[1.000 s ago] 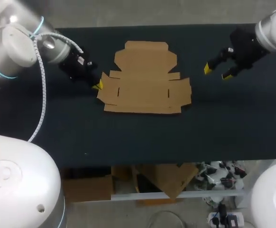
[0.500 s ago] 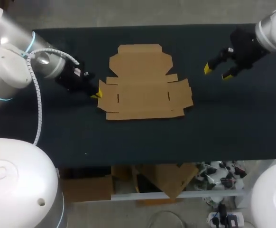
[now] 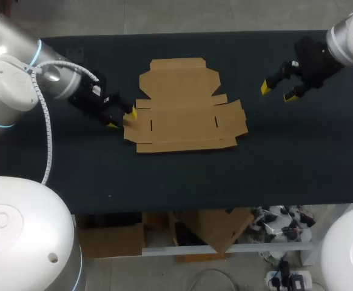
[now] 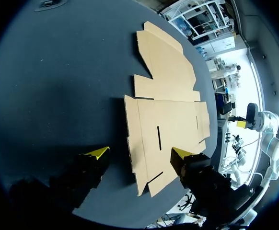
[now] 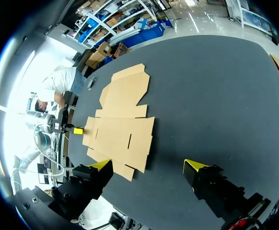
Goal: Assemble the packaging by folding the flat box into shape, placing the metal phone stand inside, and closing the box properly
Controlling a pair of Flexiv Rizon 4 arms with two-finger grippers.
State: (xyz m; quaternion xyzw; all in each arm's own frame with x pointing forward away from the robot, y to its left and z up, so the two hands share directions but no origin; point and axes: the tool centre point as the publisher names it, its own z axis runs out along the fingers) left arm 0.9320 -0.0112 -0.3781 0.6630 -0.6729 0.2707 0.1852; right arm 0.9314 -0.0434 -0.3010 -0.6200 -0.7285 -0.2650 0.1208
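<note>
Left claw (image 3: 123,119) wide open, empty, at left flap of flat brown cardboard box (image 3: 185,115); best pinch edge squarely, lift slowly. Right claw (image 3: 278,92) open, empty.

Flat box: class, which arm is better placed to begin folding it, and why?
Left. The left gripper, open, straddles the box's left edge; the right gripper hangs open, well apart from it.

From here, apart from the job itself, I have the table (image 3: 182,176), covered in dark cloth. A tiny pale speck (image 3: 110,196) lies on it, between seven and eight o'clock from its middle. A small round fitting (image 4: 49,3) sits near its edge.
</note>
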